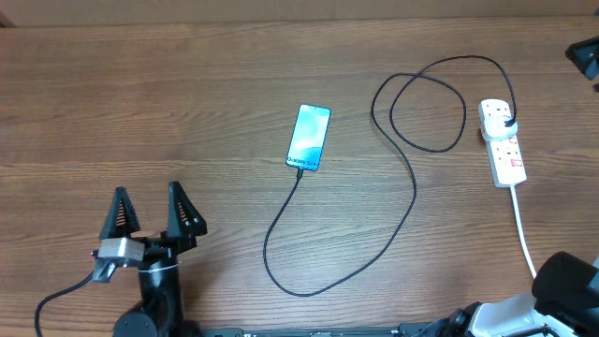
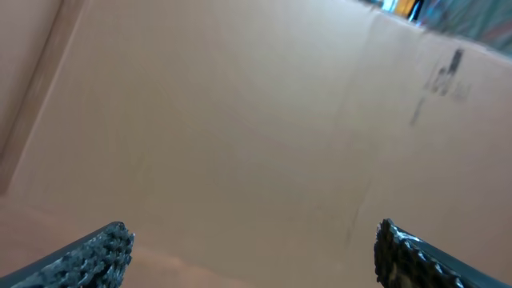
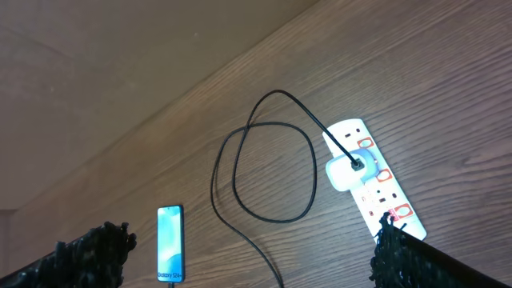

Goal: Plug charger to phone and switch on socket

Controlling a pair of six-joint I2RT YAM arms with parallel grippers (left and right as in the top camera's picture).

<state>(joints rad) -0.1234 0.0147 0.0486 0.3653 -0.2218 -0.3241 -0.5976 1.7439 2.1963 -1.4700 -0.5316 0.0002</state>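
Phone on brown wooden table

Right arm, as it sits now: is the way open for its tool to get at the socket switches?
Probably yes. The right tool is open with the socket in view ahead; only bare table lies between. The charger loops off to one side, clear of the red switches.

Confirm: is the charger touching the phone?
Touching. The overhead view shows the tip of the charger meeting the bottom edge of the phone, with no gap between them.
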